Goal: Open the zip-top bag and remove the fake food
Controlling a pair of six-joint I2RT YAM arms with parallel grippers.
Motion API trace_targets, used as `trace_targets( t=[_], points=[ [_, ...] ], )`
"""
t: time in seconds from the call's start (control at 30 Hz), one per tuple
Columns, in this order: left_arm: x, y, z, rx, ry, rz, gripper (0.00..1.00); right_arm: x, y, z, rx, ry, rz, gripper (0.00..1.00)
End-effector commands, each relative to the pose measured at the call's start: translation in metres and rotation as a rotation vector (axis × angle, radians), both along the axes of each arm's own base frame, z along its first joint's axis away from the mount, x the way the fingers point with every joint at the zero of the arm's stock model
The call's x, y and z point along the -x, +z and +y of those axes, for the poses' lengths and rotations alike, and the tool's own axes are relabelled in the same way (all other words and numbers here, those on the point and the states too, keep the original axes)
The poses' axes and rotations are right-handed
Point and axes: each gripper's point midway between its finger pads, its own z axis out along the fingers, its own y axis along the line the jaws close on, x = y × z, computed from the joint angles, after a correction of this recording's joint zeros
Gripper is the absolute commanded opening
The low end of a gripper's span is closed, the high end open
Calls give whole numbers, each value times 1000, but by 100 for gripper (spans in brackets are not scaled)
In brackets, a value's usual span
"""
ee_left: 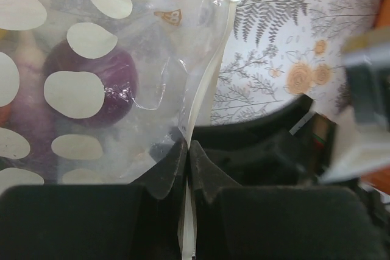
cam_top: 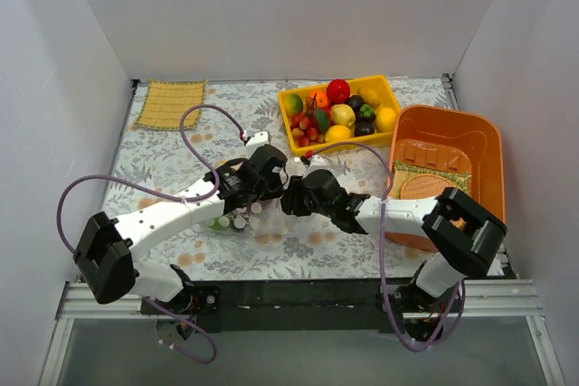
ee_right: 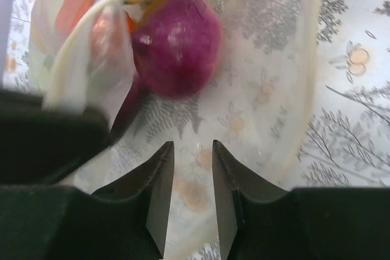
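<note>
Top external: both arms reach inward from their bases and meet mid-table, wrists almost touching. They cover most of the zip-top bag (cam_top: 233,221), which lies on the floral tablecloth (cam_top: 163,164). At the far side sits a yellow tray (cam_top: 384,88) heaped with fake fruits (cam_top: 336,115). An orange bin (cam_top: 484,146) stands at the right and a woven yellow mat (cam_top: 170,103) lies far left.

Left wrist: the left gripper (ee_left: 187,147) is pinched together on the bag's white zip strip.

Right wrist: the right gripper (ee_right: 192,147) has its fingers slightly apart and holds nothing. It hangs over clear film at the gaping mouth. A purple fake food piece (ee_right: 177,44) lies just ahead, inside the bag.
</note>
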Motion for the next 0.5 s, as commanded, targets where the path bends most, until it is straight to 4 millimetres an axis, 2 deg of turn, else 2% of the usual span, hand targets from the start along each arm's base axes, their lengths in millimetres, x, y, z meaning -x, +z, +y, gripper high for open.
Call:
trace_targets(
  t=[0.0, 0.03, 0.1, 0.13, 0.2, 0.3, 0.37, 0.4, 0.47],
  points=[
    [5, 26, -8, 109, -28, -34, 15, -28, 36, 34, -206, 16, -46, 42],
    [5, 29, -6, 111, -32, -43, 27, -30, 30, 36, -210, 25, -32, 44],
    [5, 32, -1, 101, -20, -51, 46, -34, 33, 41, -222, 24, -40, 48],
    [3, 33, 10, 67, 13, -59, 51, -35, 30, 42, -217, 25, -36, 49],
    [0, 47, 18, 57, 40, -94, 56, -37, 29, 45, -217, 28, -34, 50],
    [-10, 53, 43, 17, 114, -121, 55, -40, 26, 46, -215, 22, -29, 54],
    [-18, 48, 53, 21, 122, -100, 50, -41, 26, 46, -218, 21, -30, 57],
    [-29, 37, 70, 12, 169, -81, 41, -42, 25, 46, -216, 18, -30, 61],
    [-41, 32, 79, 11, 177, -90, 31, -43, 25, 46, -220, 14, -30, 64]
  ],
)
